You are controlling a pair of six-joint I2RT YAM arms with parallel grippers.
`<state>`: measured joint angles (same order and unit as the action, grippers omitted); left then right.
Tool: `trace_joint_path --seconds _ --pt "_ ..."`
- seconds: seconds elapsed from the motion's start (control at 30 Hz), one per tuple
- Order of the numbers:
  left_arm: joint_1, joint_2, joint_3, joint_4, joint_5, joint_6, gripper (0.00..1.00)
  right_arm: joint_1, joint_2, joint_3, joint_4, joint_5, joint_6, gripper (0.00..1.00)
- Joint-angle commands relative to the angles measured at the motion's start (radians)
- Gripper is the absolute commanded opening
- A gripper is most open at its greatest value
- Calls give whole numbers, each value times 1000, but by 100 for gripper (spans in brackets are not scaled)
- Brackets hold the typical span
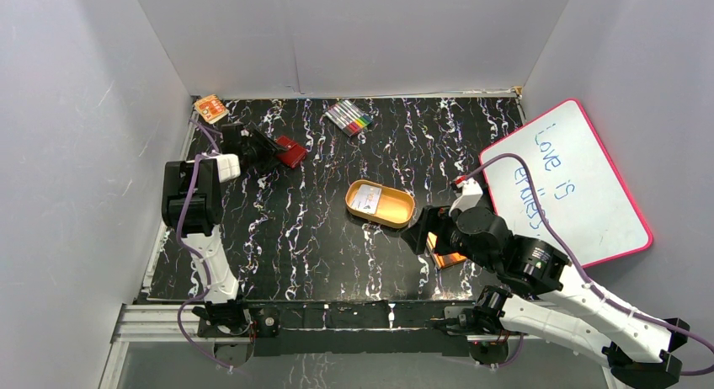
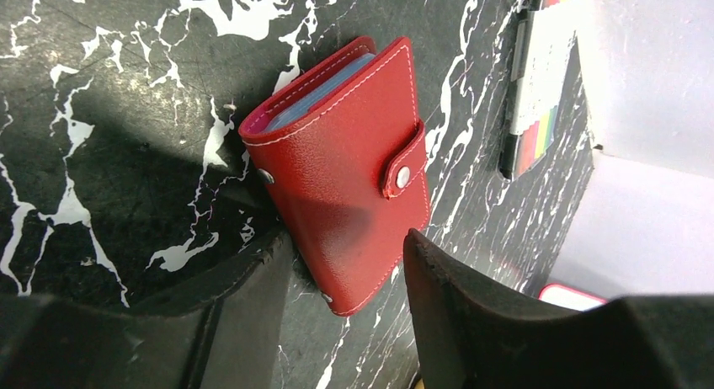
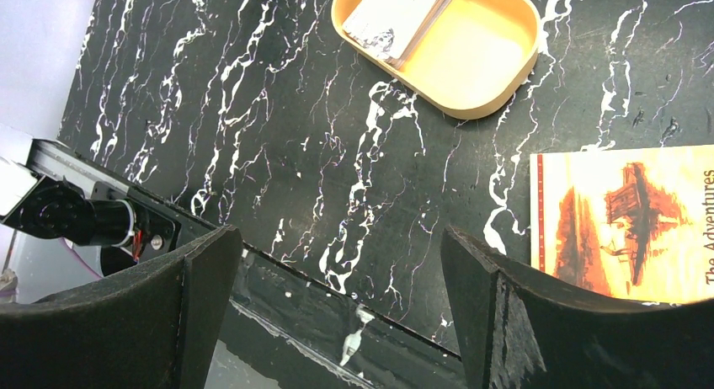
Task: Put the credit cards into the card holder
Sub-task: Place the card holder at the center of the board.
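The card holder (image 2: 345, 170) is a red wallet with its snap tab fastened, lying at the table's back left (image 1: 291, 151). My left gripper (image 2: 347, 237) is low over it and partly open, its fingers standing on either side of the wallet's near corner. The credit cards (image 3: 396, 14) are a pale stack lying in one end of the orange oval tray (image 3: 497, 94), mid-table (image 1: 366, 197). My right gripper (image 3: 337, 237) is wide open and empty, hovering near the table's front edge (image 1: 418, 235), short of the tray.
An orange-brown book (image 3: 631, 221) lies on the table beside my right gripper. A pack of coloured markers (image 1: 349, 117) is at the back. A whiteboard (image 1: 572, 183) leans at the right. A small orange item (image 1: 210, 109) sits in the back-left corner.
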<state>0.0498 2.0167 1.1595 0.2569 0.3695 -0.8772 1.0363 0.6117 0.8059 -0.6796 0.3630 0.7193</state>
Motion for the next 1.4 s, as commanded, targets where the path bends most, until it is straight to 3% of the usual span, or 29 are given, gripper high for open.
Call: trace_joint_path --seconds 0.0,0.83,1.37 --pt "-18 21 23 -152 -57 73 50 2 0 18 41 1 6 95" --pt "-76 111 97 -237 -38 187 38 1 29 12 72 4 -7 95" --pt "-76 58 76 -235 -62 179 48 2 17 -1 80 1 0 95"
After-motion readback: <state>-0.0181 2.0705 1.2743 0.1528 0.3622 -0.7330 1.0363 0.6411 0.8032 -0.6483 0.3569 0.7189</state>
